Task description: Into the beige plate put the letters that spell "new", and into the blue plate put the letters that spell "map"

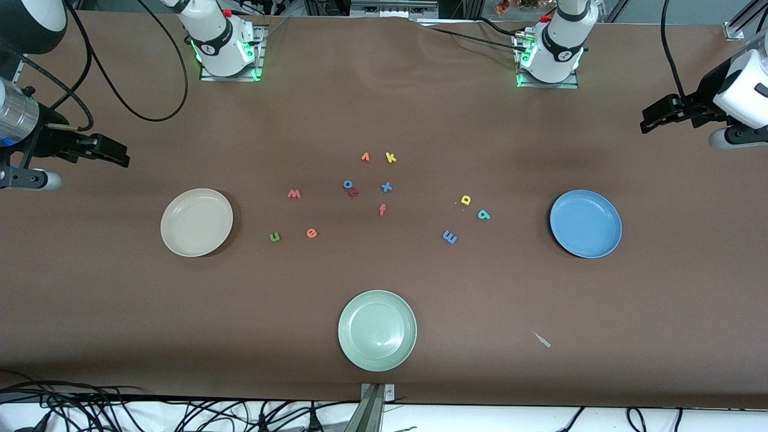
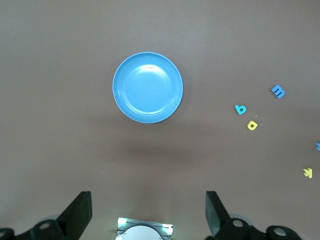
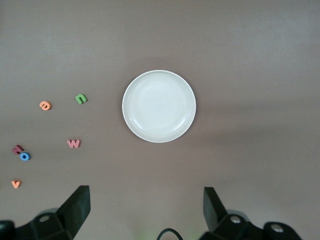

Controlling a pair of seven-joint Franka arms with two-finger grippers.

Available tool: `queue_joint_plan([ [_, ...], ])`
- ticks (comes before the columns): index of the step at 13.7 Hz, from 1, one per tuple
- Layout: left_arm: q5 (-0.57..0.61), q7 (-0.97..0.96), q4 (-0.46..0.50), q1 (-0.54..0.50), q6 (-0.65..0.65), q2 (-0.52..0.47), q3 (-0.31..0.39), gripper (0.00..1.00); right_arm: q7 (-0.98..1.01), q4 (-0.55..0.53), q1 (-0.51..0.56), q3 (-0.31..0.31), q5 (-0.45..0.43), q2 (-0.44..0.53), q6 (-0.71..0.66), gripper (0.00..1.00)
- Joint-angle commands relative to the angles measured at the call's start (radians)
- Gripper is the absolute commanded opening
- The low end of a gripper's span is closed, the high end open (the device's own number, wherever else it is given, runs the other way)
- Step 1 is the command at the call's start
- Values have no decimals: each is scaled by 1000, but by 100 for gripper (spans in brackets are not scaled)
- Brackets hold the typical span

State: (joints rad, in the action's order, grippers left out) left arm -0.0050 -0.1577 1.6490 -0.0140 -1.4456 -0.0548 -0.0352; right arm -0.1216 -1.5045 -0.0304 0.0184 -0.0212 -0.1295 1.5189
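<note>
Counter [image 1: 384,108], brown cloth. No brand or label legible; the only writing is the foam letters themselves.

Nearest the front edge: pale green plate [image 1: 377,330], mid-counter.

Next row up: beige plate [image 1: 197,222] toward the right arm's end, blue plate [image 1: 585,223] toward the left arm's end. Both bare.

Between them, loose on the cloth: green n [image 1: 275,236] and orange e [image 1: 311,233] near the beige plate, pink w [image 1: 294,193] farther up. Blue m [image 1: 449,236], teal p [image 1: 483,214], yellow a [image 1: 465,200] near the blue plate; m lies turned on its side.

Mid-cluster: f [image 1: 382,209], x [image 1: 386,186], k [image 1: 390,157].

Right gripper [image 3: 145,202] hangs over the beige plate's end, jaws wide apart, nothing in them. Left gripper [image 2: 149,205] likewise at the blue plate's end.
</note>
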Motion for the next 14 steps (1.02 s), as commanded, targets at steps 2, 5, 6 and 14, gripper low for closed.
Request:
queue_joint_plan([
  [2, 11, 7, -25, 3, 25, 3, -3, 100, -7, -5, 1, -2, 18, 8, 3, 100],
  [5, 11, 12, -26, 8, 25, 3, -11, 100, -7, -5, 1, -2, 18, 8, 3, 100],
  [6, 11, 9, -35, 8, 25, 3, -32, 100, -7, -3, 1, -2, 18, 7, 3, 100],
  [14, -41, 6, -142, 8, -1, 96, -46, 100, -4, -5, 0, -2, 18, 7, 3, 100],
])
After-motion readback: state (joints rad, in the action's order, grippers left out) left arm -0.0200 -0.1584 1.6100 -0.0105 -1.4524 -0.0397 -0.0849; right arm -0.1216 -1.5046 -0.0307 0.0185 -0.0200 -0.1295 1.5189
